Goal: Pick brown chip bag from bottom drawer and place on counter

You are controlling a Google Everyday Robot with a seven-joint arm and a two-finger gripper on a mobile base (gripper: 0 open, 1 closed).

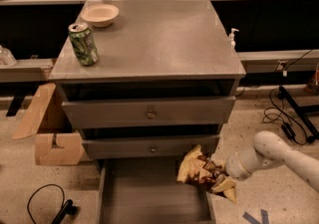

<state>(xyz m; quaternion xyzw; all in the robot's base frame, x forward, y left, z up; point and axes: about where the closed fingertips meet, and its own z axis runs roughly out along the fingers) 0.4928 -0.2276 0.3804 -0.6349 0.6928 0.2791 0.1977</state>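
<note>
The brown chip bag (pixel 202 172) is dark brown with cream-yellow ends and is held in the air over the right side of the open bottom drawer (pixel 149 198). My gripper (pixel 219 175) reaches in from the right on a white arm and is shut on the bag's right end. The bag hangs just below the middle drawer's front. The counter (pixel 154 34) is the grey cabinet top above, well above the bag.
A green soda can (pixel 83 44) and a white bowl (pixel 99 15) stand on the counter's left side. Two upper drawers with brass knobs (pixel 150 114) are closed. A cardboard box (pixel 47 128) lies left of the cabinet. Cables lie on the floor at left and right.
</note>
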